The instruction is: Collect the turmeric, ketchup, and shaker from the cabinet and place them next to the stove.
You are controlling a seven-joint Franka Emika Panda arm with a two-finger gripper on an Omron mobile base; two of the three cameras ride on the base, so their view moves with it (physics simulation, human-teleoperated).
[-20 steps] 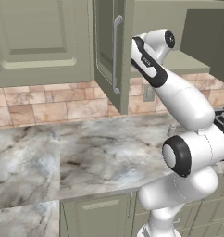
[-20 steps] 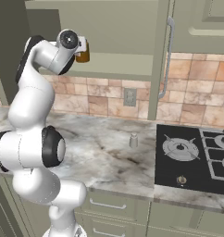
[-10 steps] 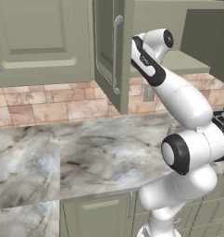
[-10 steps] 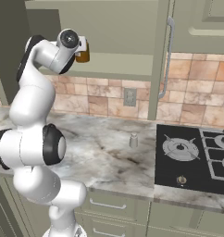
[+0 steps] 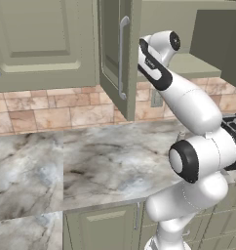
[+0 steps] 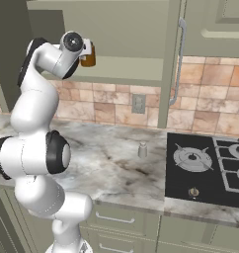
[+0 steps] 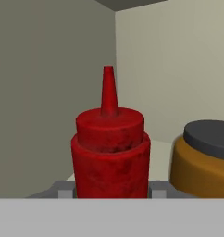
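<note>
I see one arm reaching up into the cabinet (image 6: 116, 34), whose door (image 5: 115, 53) stands open with its single silver bar handle (image 5: 122, 56) facing out.

In the hand view, one ketchup bottle (image 7: 110, 148) stands upright straight ahead of the gripper (image 7: 109, 192) inside the cabinet, its pointed red cap up. The two grey finger tips (image 7: 64, 190) sit low against either side of the bottle's body, closed narrowly on it, so I read the ketchup as gripped.

One turmeric jar (image 7: 204, 159), orange-brown with a dark lid, stands just beside the ketchup in the hand view, on the same cabinet floor; from the right base camera it shows as one brown jar (image 6: 88, 54) at the hand, at the cabinet's lower edge.

One shaker (image 6: 142, 150) stands upright on the marble counter (image 6: 111, 163) below the cabinet, near the edge of the stove (image 6: 205, 170). Of the stove I count one burner grate in full and one front knob. One wall outlet (image 6: 138, 104) sits on the tiled wall beneath the cabinet.
</note>
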